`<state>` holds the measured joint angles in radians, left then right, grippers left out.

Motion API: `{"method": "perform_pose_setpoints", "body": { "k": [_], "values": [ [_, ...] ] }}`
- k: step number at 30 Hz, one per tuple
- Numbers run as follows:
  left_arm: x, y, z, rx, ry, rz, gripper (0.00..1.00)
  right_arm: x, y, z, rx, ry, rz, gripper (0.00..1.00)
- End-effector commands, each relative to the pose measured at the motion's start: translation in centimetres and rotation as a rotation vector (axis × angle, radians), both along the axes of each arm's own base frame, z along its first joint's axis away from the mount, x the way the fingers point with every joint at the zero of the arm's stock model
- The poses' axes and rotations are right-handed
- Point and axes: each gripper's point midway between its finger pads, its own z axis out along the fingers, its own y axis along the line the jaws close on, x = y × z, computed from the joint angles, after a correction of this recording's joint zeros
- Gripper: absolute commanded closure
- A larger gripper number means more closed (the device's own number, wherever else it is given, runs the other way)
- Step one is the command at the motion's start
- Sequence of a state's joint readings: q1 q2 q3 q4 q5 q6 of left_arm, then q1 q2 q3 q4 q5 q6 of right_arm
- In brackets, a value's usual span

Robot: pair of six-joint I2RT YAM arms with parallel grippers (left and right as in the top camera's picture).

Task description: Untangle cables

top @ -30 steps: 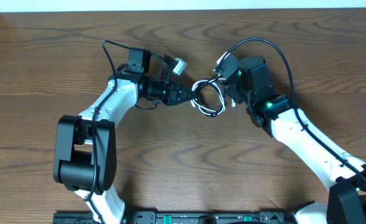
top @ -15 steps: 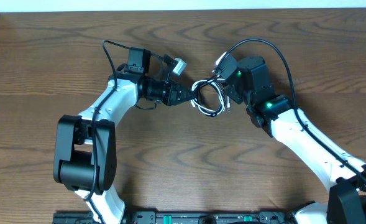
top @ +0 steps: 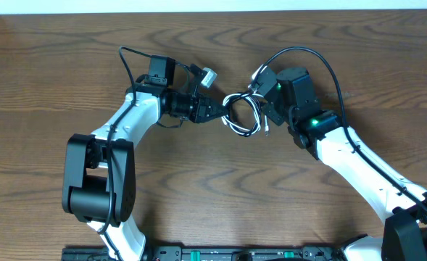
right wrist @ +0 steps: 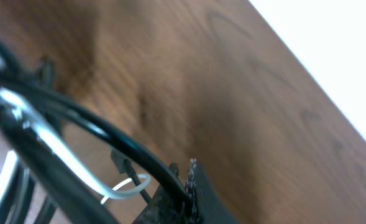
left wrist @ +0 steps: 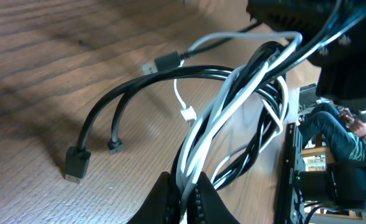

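Overhead view: the thin black cord [top: 233, 109] and thin white cord [top: 256, 119] form one looped tangle between the two arms, some small plug ends hanging above the brown wooden desk [top: 199, 188]. The left jaws pinch the white cord together with black strands; the right jaws are pressed together on a black strand. The cords wind around each other, so separation seems barely begun and nearly all remains.

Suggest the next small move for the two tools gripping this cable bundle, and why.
Probably ease the left tool and right tool slightly apart. Both are shut on the cables, whose black and white strands loop together between them, so gentle tension should show where they cross.
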<state>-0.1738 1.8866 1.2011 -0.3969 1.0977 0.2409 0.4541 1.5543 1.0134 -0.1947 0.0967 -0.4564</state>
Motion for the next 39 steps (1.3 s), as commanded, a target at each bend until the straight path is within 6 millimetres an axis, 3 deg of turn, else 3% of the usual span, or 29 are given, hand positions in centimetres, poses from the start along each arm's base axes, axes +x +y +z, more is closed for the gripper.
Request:
{"method": "perform_pose_setpoints", "body": {
  "k": [1,9,16,21,29,39],
  "values": [
    [-0.1,0.1,0.2,-0.007,-0.009,-0.006,0.92,-0.6,0.7,1.2,0.059,0.012,0.02,0.99],
    [-0.1,0.1,0.2,-0.007,-0.009,-0.006,0.92,-0.9,0.7,0.9,0.112,0.048,-0.03,0.99],
    [-0.2,0.1,0.2,-0.008,-0.002,-0.004,0.92,-1.4,1.9,0.2,0.168,0.097,0.009,0.99],
    [-0.2,0.0,0.3,-0.018,0.0,-0.008,0.93,-1.2,2.0,-2.0,0.184,0.155,-0.036,0.99],
    [-0.2,0.0,0.3,-0.017,0.0,-0.008,0.92,0.9,2.0,-5.5,0.296,0.217,-0.198,0.99],
    [-0.2,0.1,0.3,-0.013,-0.001,-0.006,0.84,1.2,2.5,-5.4,0.32,0.206,-0.187,0.99]
  ]
}}
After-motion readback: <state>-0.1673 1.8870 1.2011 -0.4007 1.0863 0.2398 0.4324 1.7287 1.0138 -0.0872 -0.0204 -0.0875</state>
